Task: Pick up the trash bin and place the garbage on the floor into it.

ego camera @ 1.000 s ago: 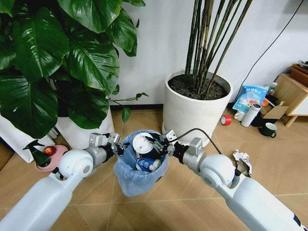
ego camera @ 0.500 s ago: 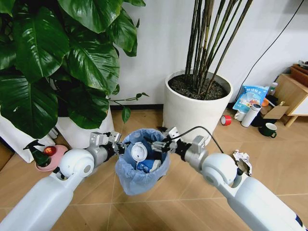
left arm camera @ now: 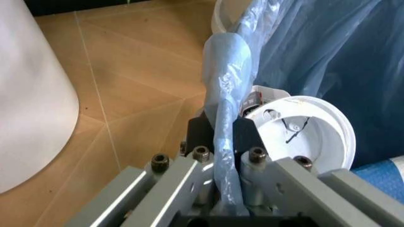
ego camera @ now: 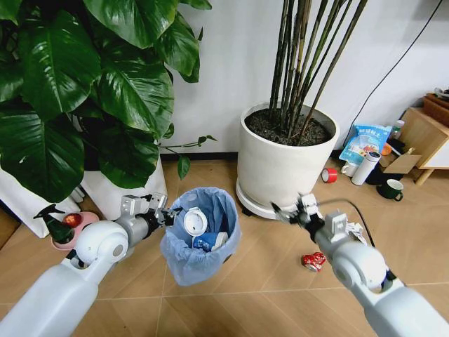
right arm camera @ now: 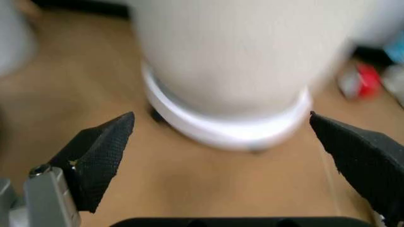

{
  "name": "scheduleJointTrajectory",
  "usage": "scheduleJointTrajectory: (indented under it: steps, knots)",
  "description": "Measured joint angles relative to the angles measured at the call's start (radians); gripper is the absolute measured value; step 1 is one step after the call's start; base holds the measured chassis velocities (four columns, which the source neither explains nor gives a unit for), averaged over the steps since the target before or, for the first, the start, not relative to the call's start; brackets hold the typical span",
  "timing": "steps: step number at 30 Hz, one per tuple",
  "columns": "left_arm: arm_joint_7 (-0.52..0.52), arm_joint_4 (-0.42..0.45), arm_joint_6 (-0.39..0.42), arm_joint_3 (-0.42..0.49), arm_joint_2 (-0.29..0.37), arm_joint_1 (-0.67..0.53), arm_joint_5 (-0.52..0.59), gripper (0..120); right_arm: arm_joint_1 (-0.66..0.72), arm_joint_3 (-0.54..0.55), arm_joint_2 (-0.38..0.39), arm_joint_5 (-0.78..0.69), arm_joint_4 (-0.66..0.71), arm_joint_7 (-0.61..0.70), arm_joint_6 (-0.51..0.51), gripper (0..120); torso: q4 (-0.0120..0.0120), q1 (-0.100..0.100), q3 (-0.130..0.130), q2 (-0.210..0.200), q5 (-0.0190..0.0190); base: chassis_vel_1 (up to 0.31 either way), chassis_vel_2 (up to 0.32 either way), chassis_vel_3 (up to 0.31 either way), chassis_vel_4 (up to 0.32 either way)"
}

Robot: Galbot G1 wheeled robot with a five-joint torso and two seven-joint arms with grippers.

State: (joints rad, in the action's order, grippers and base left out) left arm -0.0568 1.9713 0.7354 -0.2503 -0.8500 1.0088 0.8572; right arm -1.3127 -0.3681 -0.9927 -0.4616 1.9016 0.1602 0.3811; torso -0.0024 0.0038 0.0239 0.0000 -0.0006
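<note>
Tiled floor (ego camera: 266,281): trash bin (ego camera: 200,242) is clamped at rim by L gripper (ego camera: 166,214); R gripper (ego camera: 289,209) is spread, empty; thin bag may slip.

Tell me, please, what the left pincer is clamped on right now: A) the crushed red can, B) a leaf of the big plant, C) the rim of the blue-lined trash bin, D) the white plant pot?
C: in the left wrist view the left pincer is shut on the bag-covered rim of the trash bin, while the crushed red can lies on the floor.
</note>
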Motion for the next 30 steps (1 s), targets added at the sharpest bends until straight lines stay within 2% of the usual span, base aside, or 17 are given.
scheduleJointTrajectory:
  steps: [2,3,7,18,30]
  knots:
    - [0.001,0.004,0.000,0.000,0.007,0.001,0.003,0,-0.033,-0.001,-0.066,0.013,-0.061,0.112,0.005,100,0.0000,0.000,0.000,0.000,-0.0001,0.000,0.000,0.000,0.000]
    - [0.001,0.004,0.000,0.000,0.007,0.001,0.003,0,-0.033,-0.001,-0.066,0.013,-0.061,0.112,0.005,100,0.0000,0.000,0.000,0.000,-0.0001,0.000,0.000,0.000,0.000]
    - [0.004,0.005,0.000,-0.001,0.013,0.004,0.003,0,-0.042,-0.027,-0.148,0.018,-0.158,0.207,0.027,100,0.0003,0.000,0.000,0.000,-0.0001,0.000,0.000,0.000,0.000]
    - [0.011,0.007,0.000,-0.003,0.009,0.006,0.002,0,0.022,-0.076,-0.195,-0.098,-0.346,0.301,0.107,100,0.0002,0.000,0.000,0.000,-0.0002,0.000,0.000,0.000,0.000]
    - [0.011,0.012,0.000,0.001,0.003,0.005,0.000,0,0.122,-0.074,-0.217,-0.172,-0.495,0.315,0.087,100,0.0002,0.000,0.000,0.000,-0.0001,0.000,0.000,0.000,0.000]
